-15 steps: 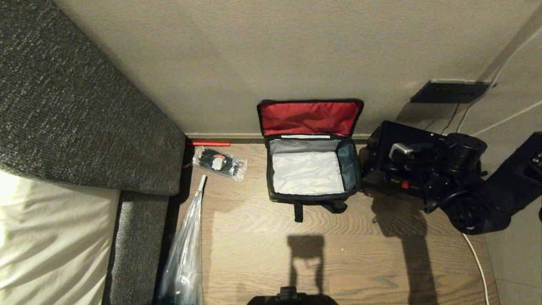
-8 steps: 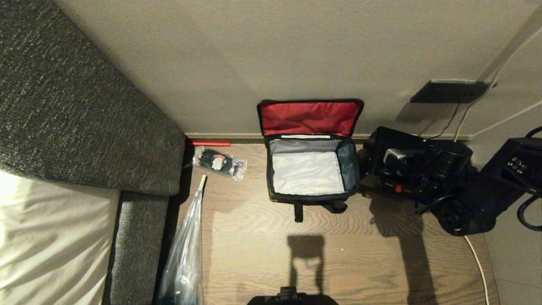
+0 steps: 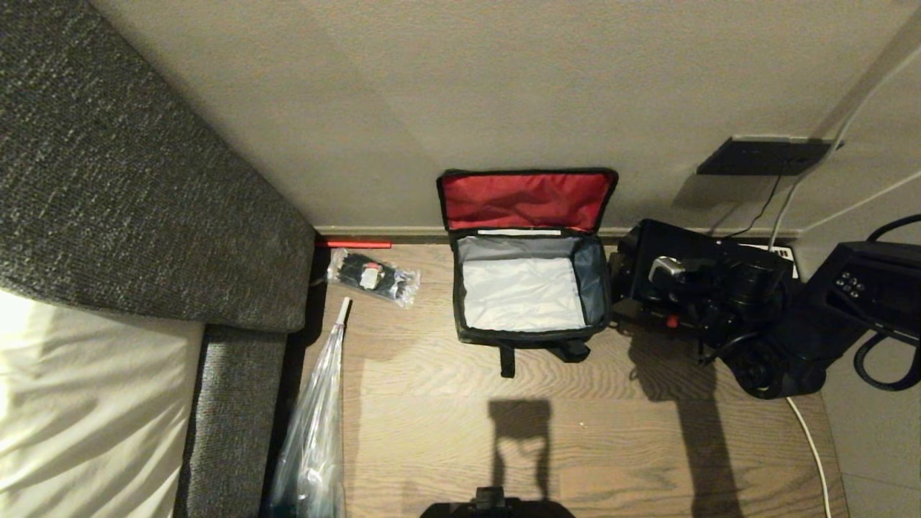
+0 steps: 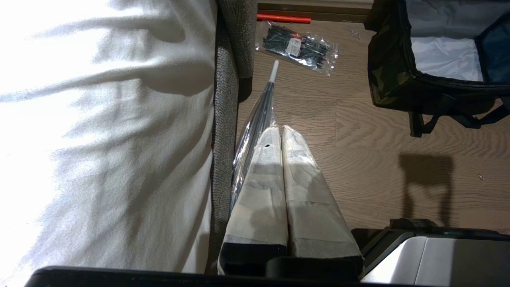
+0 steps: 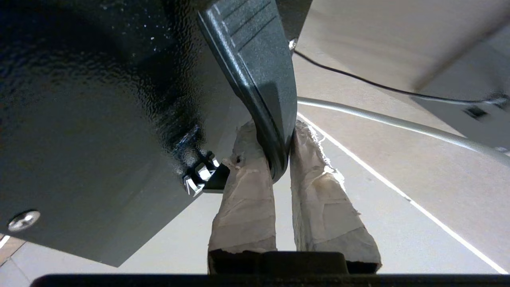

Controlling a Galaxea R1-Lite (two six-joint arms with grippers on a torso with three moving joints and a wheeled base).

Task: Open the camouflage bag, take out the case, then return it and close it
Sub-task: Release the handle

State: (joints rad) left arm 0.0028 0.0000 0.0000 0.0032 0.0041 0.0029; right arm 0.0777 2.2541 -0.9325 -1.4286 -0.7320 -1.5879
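camouflage bag (image 3: 529, 284) open, empty inside

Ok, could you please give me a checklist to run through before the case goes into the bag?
1. Camouflage bag lid folded back: ok.
2. Bag interior empty: ok.
3. Right gripper shut on the case handle: ok.
4. Case above the opening: not ok, it hangs to the bag's right.
5. Case lined up with the opening: cannot tell.
6. Left gripper away from the bag: ok.
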